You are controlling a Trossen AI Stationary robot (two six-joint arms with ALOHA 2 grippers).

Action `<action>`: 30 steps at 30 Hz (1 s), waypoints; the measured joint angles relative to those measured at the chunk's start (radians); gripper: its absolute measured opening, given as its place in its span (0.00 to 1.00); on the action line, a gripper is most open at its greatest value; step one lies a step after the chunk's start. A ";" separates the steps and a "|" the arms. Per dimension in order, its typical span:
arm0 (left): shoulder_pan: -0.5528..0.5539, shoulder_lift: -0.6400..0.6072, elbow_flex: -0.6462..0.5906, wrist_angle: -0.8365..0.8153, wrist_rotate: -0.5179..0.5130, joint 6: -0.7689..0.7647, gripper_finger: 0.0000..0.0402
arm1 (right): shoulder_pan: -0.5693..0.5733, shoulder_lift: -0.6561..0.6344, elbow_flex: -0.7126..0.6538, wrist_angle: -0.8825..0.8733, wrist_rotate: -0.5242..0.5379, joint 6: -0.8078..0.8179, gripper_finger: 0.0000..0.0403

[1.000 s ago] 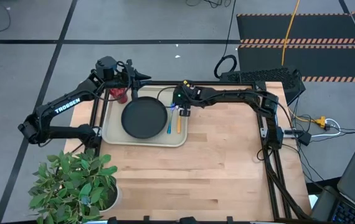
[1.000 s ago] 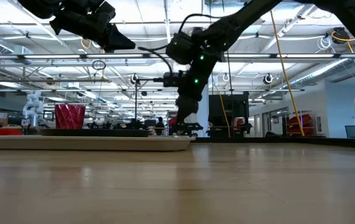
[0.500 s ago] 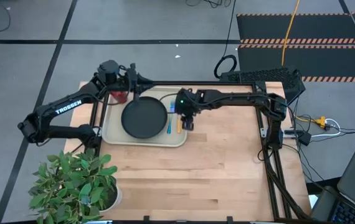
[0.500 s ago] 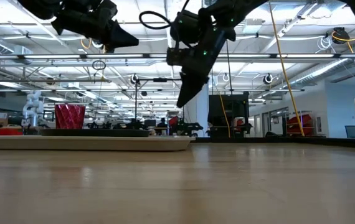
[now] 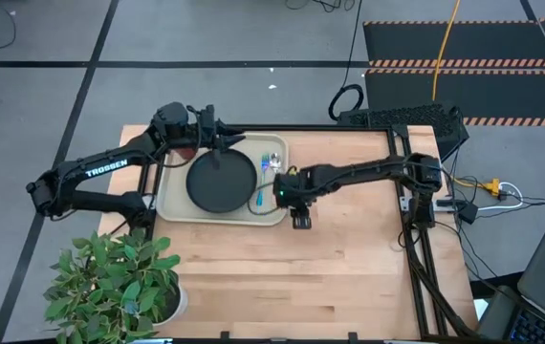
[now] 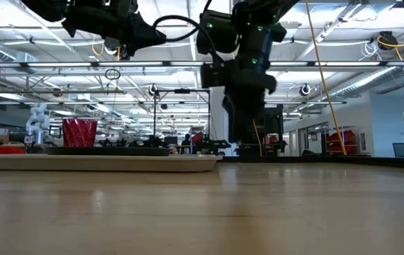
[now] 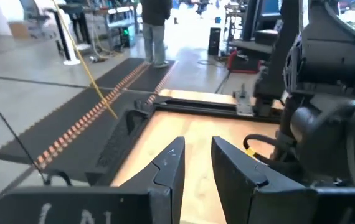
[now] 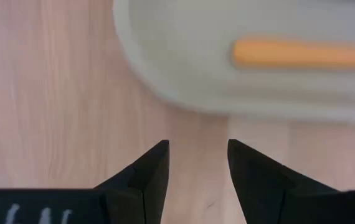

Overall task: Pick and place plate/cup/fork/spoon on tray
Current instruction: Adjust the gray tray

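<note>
Plate on tray, right pincer open, empty

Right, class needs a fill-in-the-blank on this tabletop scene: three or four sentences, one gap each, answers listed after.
1. The black plate lies on the beige ____.
2. The spoon has an ____ handle.
3. The red cup stands on the tray, on the side away from the ____ arm.
4. The right gripper hovers over bare wood with its jaws ____.

Missing words: tray; orange; right; open
</note>
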 joint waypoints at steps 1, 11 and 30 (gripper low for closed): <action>-0.011 0.000 0.000 -0.006 -0.004 -0.004 0.20 | 0.014 0.000 -0.015 -0.003 0.011 0.021 0.39; -0.101 0.000 0.000 -0.006 -0.063 0.047 0.20 | 0.108 -0.051 -0.070 0.136 0.098 0.079 0.39; -0.127 0.015 -0.001 0.008 -0.048 0.098 0.20 | 0.103 -0.030 -0.070 0.405 0.095 0.096 0.39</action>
